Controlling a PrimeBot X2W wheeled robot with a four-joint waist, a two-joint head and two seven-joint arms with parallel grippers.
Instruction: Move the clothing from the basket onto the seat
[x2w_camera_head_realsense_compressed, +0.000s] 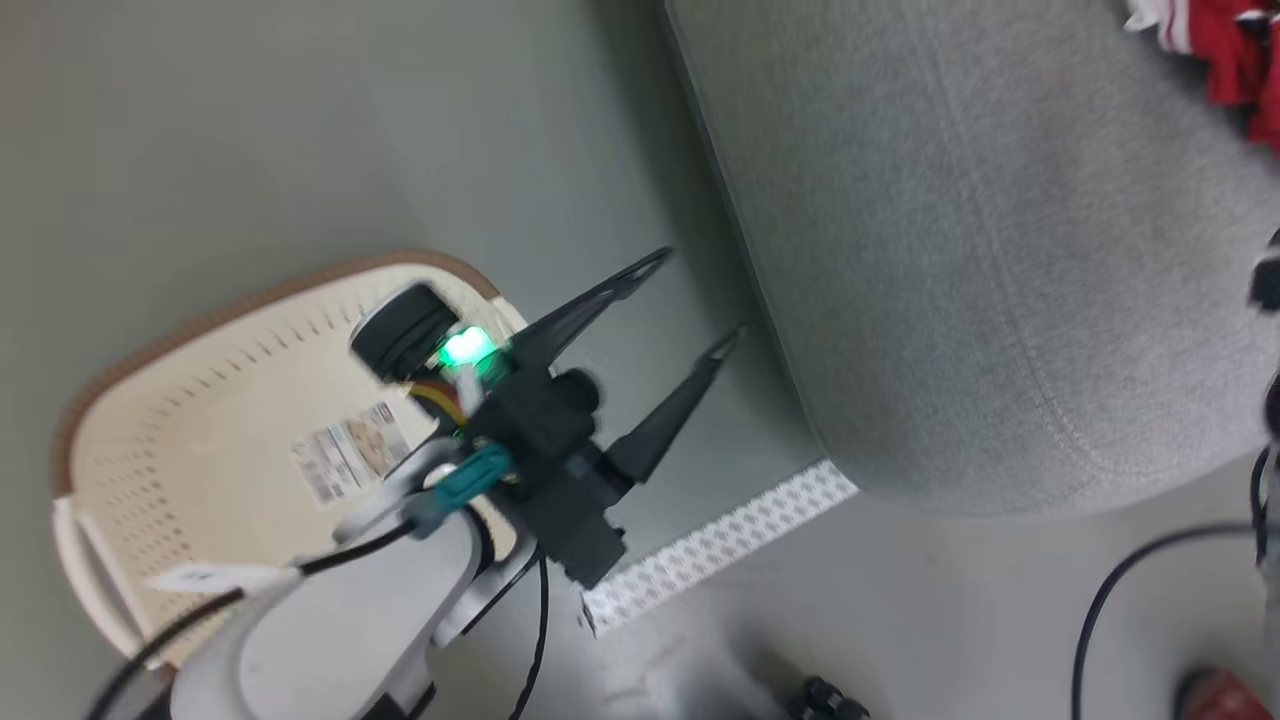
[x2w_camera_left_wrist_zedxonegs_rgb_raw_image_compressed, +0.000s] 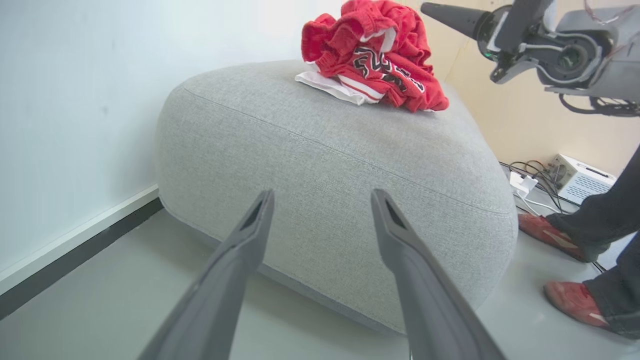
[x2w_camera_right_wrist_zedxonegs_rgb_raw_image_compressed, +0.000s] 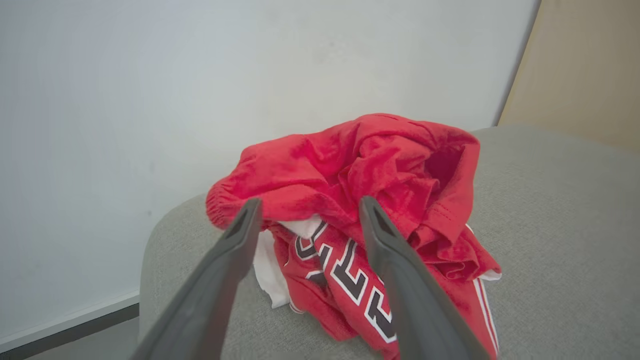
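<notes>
the right fingers stand wide apart with nothing pinched between them. the clothing lies in a crumpled red heap just beyond their tips, resting on top of the seat; whether the tips touch the fabric i cannot tell. the left fingers are spread wide too and hold nothing, pointing at the seat's rounded side, with the heap well beyond and above their tips. the basket sits behind and beneath the left fingers. the head view is blurred, but the base seems to show its sticker label and no red cloth. the garments look light, soft and limp, probably a slick sports knit, so they should sag and trail from any single hold and could slide out of a shallow pinch. if the heap needs shifting, the raised fold of red waistband between the right fingertips looks the best place to grip, taken deep enough to gather several layers.
</notes>
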